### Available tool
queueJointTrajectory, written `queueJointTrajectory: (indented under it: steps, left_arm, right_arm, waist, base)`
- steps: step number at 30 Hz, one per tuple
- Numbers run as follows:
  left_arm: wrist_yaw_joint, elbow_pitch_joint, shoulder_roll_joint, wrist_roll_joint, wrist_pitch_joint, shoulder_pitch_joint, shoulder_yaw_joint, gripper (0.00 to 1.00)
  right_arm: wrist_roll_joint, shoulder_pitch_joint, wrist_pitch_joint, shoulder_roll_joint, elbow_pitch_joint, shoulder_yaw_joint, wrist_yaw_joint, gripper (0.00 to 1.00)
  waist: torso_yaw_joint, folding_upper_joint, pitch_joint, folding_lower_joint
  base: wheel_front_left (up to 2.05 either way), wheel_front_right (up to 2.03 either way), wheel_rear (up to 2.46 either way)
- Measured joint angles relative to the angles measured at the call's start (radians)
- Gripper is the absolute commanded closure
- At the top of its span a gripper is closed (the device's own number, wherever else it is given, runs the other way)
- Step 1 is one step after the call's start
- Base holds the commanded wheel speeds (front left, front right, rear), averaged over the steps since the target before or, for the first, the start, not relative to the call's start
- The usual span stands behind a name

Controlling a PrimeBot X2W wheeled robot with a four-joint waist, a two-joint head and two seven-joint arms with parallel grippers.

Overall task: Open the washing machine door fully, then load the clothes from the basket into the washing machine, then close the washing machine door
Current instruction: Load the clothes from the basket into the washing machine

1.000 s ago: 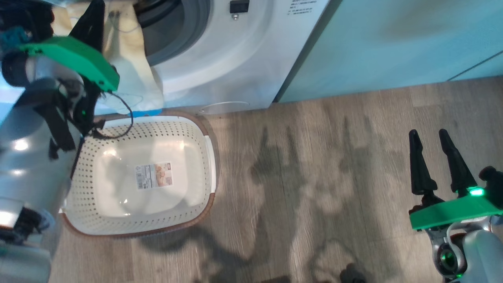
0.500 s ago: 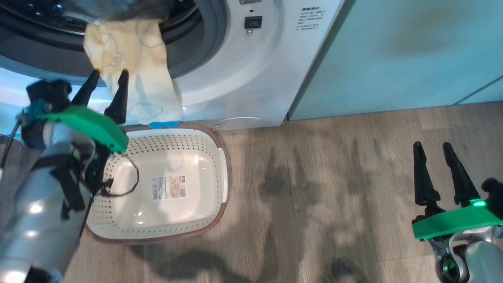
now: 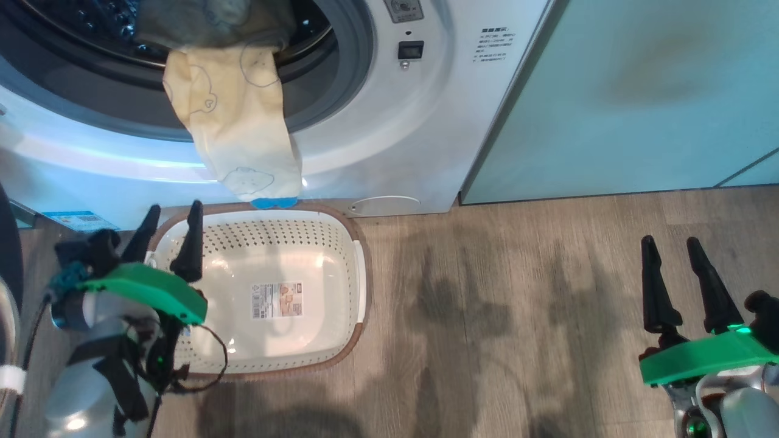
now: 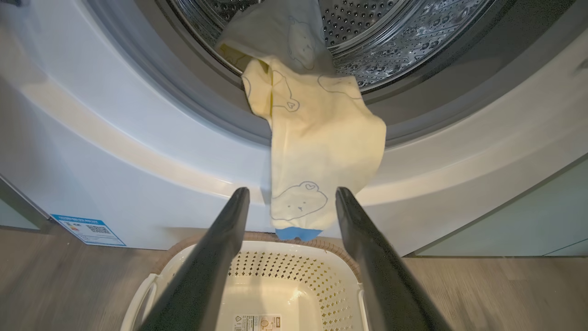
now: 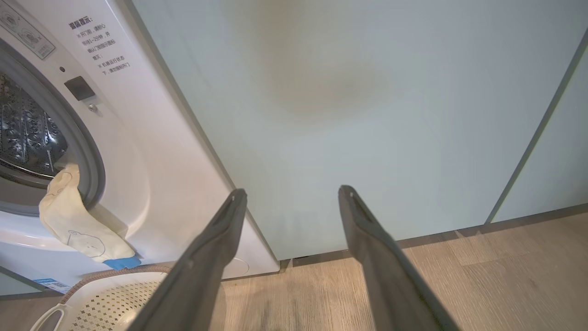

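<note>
Moved: left gripper has backed away from the washer mouth to sit over the basket, letting go of the clothes; the head camera has tilted too, so the whole view shifted.
Washer: far left, mouth open, steel drum in sight.
Cabinet: right of the washer, shut.
Door: a dark curved edge at the far left, which I take for it, swung clear.
Basket: on the floor, just near of the washer, bare base with a label.
Clothes: cream garment half in the drum, the rest draped over the grey ring and hanging down the front; its blue hem sits just above the basket's far rim.
Left gripper: jaws spread, holding nothing, over the basket's left rim.
Right gripper: jaws spread, holding nothing, well to the right over the floor.
Risk: I judge loading unfinished. The hanging weight could drag the garment back out. Shutting the door now would pinch cloth in the ring and stop the latch catching.
</note>
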Motion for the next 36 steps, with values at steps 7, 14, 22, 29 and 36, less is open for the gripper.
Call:
queueJointTrajectory:
  steps: [7,14,22,29,36]
  left_arm:
    - [-0.009,0.000,-0.039,0.041,0.000,0.031,0.026,0.00]
    - [-0.017,0.077,-0.042,0.040,0.000,0.017,0.016,0.00]
    - [-0.017,0.175,-0.011,0.003,0.000,-0.103,-0.087,0.00]
    - [-0.017,0.287,0.038,-0.062,0.000,-0.237,-0.157,0.00]
    - [-0.017,0.370,0.092,-0.113,0.000,-0.341,-0.230,0.00]
  right_arm:
    - [0.000,0.000,0.000,-0.007,0.000,0.001,0.000,0.00]
    - [0.000,-0.001,0.000,-0.013,-0.001,0.008,0.000,0.00]
    - [0.000,-0.004,0.000,-0.014,-0.002,0.016,0.000,0.00]
    - [0.000,-0.042,0.000,-0.013,-0.008,0.026,0.000,0.00]
    - [0.000,-0.071,0.000,-0.013,-0.016,0.032,0.000,0.00]
  waist:
    - [0.006,0.0000,-0.005,0.0000]
    - [-0.001,0.0000,0.009,0.0001]
    - [-0.021,0.0000,0.051,0.0001]
    - [-0.044,0.0000,0.116,0.0002]
    - [-0.074,-0.0001,0.185,0.0003]
  base:
    - [0.00,0.00,0.00]
    - [0.00,0.00,0.00]
    - [0.00,0.00,0.00]
    - [0.00,0.00,0.00]
    - [0.00,0.00,0.00]
